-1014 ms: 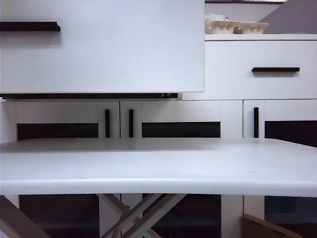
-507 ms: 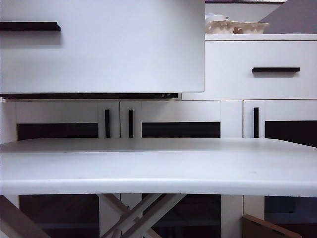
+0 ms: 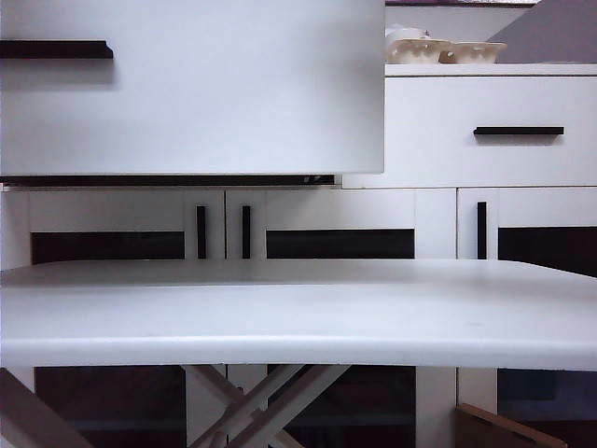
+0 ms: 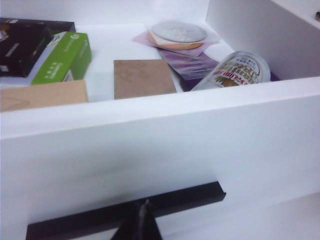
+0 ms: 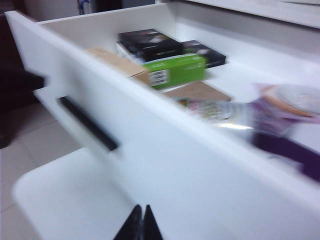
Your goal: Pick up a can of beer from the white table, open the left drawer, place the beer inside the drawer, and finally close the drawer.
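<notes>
The left drawer (image 3: pixel 187 103) stands pulled out over the white table (image 3: pixel 298 317). No arm shows in the exterior view. Inside the drawer (image 4: pixel 150 150) the can of beer (image 4: pixel 235 72) lies on its side near one end wall. My left gripper (image 4: pixel 144 206) is shut and empty, its tips right in front of the drawer's black handle (image 4: pixel 130 212). My right gripper (image 5: pixel 141 210) is also shut and empty. It hovers outside the drawer front (image 5: pixel 165 165), past the end of the handle (image 5: pixel 87 122). The blurred can of beer (image 5: pixel 210 110) shows behind the front.
The drawer also holds a green box (image 4: pixel 62 57), black boxes (image 4: pixel 25 45), brown cards (image 4: pixel 142 77) and a round disc (image 4: pixel 178 32) on purple sheets. The shut right drawer (image 3: pixel 518 131) and lower cabinet doors (image 3: pixel 340 224) stand behind the table. Bowls (image 3: pixel 448 49) sit on the cabinet top.
</notes>
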Controlling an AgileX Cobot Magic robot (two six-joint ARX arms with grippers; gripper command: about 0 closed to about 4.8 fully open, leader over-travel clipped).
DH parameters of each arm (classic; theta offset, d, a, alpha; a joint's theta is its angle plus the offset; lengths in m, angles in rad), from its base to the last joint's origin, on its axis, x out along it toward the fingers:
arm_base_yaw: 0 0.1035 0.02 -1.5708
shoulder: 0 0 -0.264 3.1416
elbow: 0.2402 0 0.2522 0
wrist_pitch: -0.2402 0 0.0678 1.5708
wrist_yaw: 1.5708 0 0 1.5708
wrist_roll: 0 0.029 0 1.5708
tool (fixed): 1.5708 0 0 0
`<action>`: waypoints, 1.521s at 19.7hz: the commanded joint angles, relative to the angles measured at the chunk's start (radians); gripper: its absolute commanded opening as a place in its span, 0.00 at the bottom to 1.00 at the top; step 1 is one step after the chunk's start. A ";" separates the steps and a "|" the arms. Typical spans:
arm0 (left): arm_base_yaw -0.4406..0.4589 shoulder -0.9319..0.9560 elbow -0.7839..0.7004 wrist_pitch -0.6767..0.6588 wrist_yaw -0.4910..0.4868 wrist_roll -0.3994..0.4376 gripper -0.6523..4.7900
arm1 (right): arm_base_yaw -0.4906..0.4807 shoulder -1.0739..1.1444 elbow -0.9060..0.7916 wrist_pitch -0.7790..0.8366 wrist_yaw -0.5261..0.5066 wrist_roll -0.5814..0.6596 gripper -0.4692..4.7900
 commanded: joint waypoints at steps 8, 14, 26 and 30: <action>0.000 0.005 -0.097 0.191 -0.045 0.032 0.11 | -0.018 0.099 -0.106 0.294 0.090 0.019 0.08; 0.000 0.021 -0.109 0.244 -0.090 0.091 0.11 | -0.059 0.175 -0.106 0.397 0.090 0.027 0.08; 0.000 0.190 -0.108 0.445 -0.089 0.095 0.11 | -0.125 0.237 -0.103 0.498 0.152 0.034 0.08; 0.000 0.251 -0.108 0.530 -0.097 0.107 0.11 | -0.145 0.264 -0.099 0.528 0.146 0.033 0.08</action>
